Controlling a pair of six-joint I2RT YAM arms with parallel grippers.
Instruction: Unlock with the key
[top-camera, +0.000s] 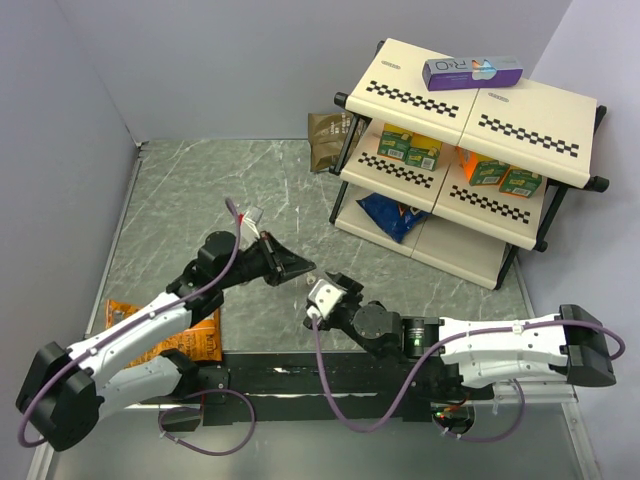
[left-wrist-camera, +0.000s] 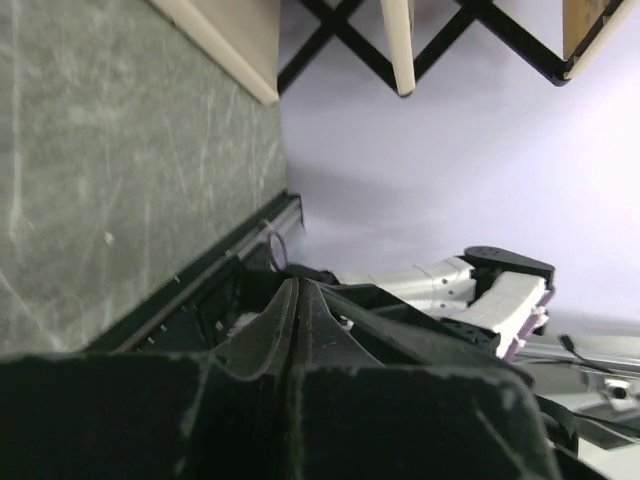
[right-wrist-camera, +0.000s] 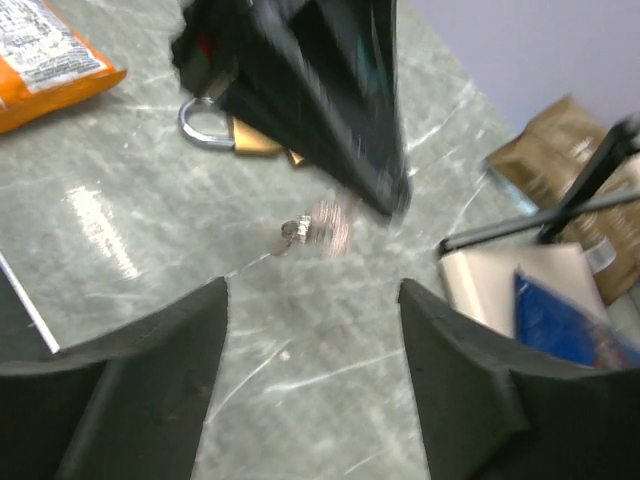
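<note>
Tiny silvery metal key hung blurred just beside your closed left gripper, its hold unclear. Your right gripper stood open nearer. You needed to steady the key before approaching the brass padlock.

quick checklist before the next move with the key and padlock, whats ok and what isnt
1. left gripper shut: ok, jaws pressed together.
2. key gripped: cannot tell; it is blurred beside the left gripper's tip.
3. right gripper open: ok, jaws wide apart, facing the key.
4. brass padlock in sight: ok, lying on the table, partly hidden by the left gripper.
5. Keyhole reachable: cannot tell; it does not show.
</note>
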